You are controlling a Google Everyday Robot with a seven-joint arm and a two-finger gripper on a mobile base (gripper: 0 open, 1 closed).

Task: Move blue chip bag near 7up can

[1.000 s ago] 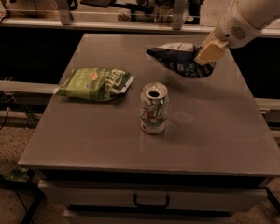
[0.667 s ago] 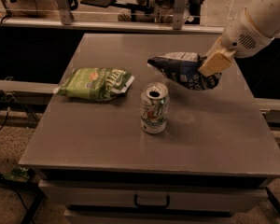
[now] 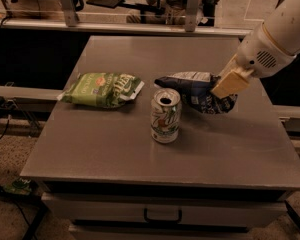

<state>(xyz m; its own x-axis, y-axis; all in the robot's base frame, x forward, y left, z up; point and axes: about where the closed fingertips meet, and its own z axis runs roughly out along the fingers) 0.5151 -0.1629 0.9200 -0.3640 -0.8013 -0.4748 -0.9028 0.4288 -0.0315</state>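
Note:
The blue chip bag (image 3: 197, 91) is crumpled dark blue foil with white patches. My gripper (image 3: 229, 85) is opening on its right side and lets it go low over the table, just right of and behind the 7up can. The 7up can (image 3: 165, 116) stands upright near the middle of the table, silver-white with a green and red logo. The bag's left tip reaches to just above the can's top. My white arm (image 3: 280, 31) comes in from the upper right.
A larger flat green chip bag (image 3: 102, 88) lies on the left of the grey table (image 3: 140, 159). A drawer with a handle (image 3: 162, 216) sits under the table's front edge. Railings and desks stand behind the table.
My gripper has carried the blue chip bag toward the front, to just beside the 7up can.

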